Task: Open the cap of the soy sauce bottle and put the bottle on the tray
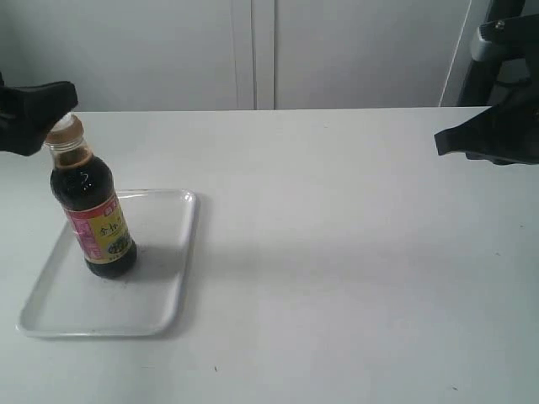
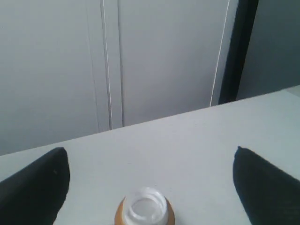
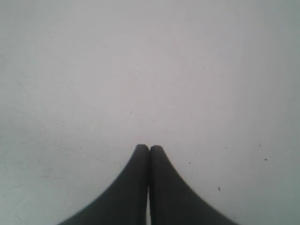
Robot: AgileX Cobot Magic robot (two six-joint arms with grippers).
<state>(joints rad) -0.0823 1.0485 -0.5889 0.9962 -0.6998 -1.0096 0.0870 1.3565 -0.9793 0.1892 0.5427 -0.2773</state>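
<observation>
The white worktop (image 1: 354, 252) is seen bare apart from the tray (image 1: 50, 316) at its left, against grey cabinet doors. The soy sauce bottle (image 1: 91, 210) is stood upright on the tray, long axis vertical, cap (image 2: 145, 211) opened with white spout exposed. It is flanked high up by the left gripper (image 2: 150, 180), fingers wide apart, untouched; the right gripper (image 3: 149, 150), fingers pressed together, is parked well apart.

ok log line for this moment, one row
glass soy sauce bottle: upright on white plastic tray | white spout: uncovered | left hand: open | right hand: shut, empty
</observation>
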